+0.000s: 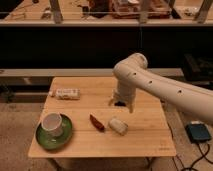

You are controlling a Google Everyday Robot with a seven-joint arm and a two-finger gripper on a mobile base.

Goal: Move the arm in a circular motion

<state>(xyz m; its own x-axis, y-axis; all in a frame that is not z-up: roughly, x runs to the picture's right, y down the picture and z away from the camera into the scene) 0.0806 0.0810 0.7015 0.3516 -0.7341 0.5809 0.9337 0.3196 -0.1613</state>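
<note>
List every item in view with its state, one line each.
arm: bent at the elbow, reaching over the table
gripper: pointing down, well above the table
cup: upright on the green plate
red item: lying flat
pale item: lying flat
packet: lying flat, back left

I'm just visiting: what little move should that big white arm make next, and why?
Probably begin a gentle sideways arc, keeping height. The arm reaches in from the right, its gripper hanging high over the back middle of the table. A pale packet and a red pepper lie just in front, so dipping might knock them.
</note>
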